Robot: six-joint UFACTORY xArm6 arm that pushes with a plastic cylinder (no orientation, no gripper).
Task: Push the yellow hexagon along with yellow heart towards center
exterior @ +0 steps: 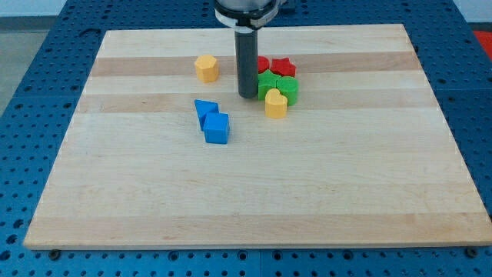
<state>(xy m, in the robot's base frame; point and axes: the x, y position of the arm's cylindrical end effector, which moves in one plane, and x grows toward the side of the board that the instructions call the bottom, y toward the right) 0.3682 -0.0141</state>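
pale wooden board (254, 192), blue perforated table (46, 46), my tip (247, 95) beside green blocks (278, 85)

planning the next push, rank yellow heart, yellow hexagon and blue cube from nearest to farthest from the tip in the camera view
My tip stands left of the cluster.
1. Yellow heart, just to the tip's right.
2. Yellow hexagon, up and to the view's left.
3. Blue cube, below and left, toward the view's bottom; about as near as the hexagon.
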